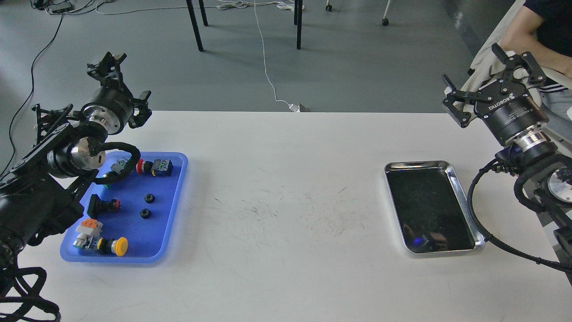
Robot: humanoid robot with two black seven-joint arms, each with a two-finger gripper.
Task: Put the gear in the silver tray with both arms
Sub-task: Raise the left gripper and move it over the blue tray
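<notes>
Two small black gears (149, 198) (145, 213) lie in the middle of the blue plastic tray (178, 188) at the left of the white table. The silver tray (460, 188) sits at the right, and its dark mirror bottom holds nothing. My left gripper (132, 75) hangs open above the table's far left corner, behind the blue tray, with nothing between its fingers. My right gripper (469, 67), marked ROBOTIQ, is open and empty too, raised beyond the far right edge, behind the silver tray. Both grippers are well apart from the gears.
The blue tray also carries several push-button switches, among them a yellow one (118, 246) at its front and a red one (142, 166) at its back. A seated person (547, 31) is close behind my right gripper. Chair legs and cables cross the floor beyond the table.
</notes>
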